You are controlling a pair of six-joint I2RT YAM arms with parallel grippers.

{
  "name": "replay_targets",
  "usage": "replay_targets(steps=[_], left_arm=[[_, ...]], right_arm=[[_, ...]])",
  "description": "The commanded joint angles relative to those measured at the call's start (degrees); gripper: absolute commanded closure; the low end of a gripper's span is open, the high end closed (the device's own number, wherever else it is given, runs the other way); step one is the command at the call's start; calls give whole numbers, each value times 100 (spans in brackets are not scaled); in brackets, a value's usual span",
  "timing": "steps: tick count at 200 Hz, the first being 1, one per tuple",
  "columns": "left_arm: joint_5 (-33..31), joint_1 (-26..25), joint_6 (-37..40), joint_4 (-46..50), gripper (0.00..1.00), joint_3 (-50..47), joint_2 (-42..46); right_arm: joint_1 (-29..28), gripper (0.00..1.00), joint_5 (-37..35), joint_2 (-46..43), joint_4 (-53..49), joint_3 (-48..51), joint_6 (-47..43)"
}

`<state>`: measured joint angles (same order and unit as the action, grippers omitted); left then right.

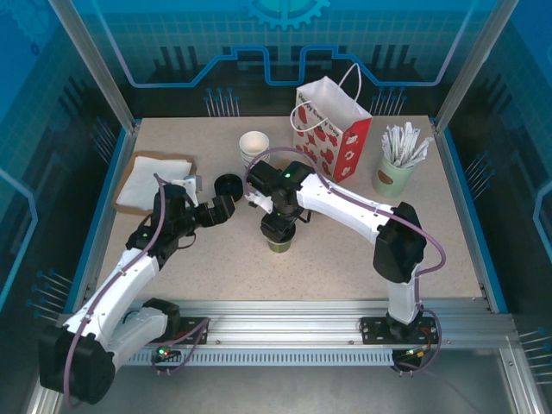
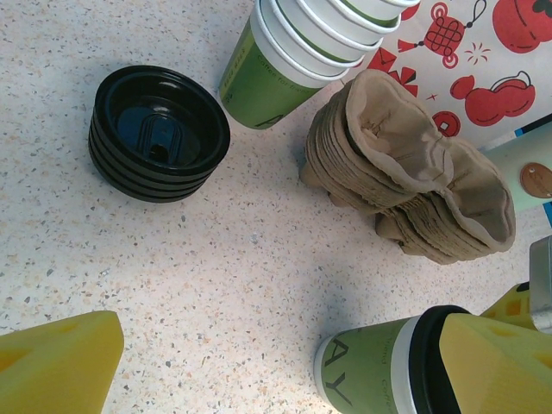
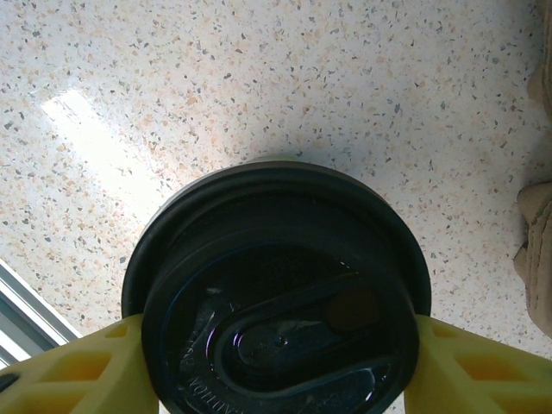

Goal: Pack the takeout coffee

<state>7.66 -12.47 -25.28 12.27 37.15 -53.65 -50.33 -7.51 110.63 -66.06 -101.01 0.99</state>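
Note:
The takeout coffee (image 1: 280,246), a green paper cup with a black lid, stands on the table in front of the arms. My right gripper (image 1: 279,230) comes down on it from above. In the right wrist view the black lid (image 3: 276,293) sits between the two yellow fingers (image 3: 78,371), which press on its rim from both sides. My left gripper (image 1: 224,208) hovers to the cup's left, open and holding nothing (image 2: 280,341). The left wrist view has the coffee (image 2: 371,371) at the lower right, partly behind a yellow finger (image 2: 496,366).
A stack of loose black lids (image 2: 159,134) and a stack of lidless green cups (image 2: 289,52) stand behind the left gripper. Brown cardboard carriers (image 2: 414,181) lie beside them. A red-and-white paper bag (image 1: 335,129) stands at the back, a cup of stirrers (image 1: 395,171) on the right, napkins (image 1: 153,181) on the left.

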Motion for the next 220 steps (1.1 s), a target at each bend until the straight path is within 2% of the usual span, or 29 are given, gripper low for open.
replay_targets(steps=[1,153,220], left_arm=[[-72,22,128,-6,4,-60,91],[-19,17,88,-81,4,-113,91],[16,17,84,-85,4,-120,100]], right_arm=[[-93,43,26,132,-257,-135,-95],[-90,40,273,85,-153,-191,-46],[-86,40,123,36,-179,-188,18]])
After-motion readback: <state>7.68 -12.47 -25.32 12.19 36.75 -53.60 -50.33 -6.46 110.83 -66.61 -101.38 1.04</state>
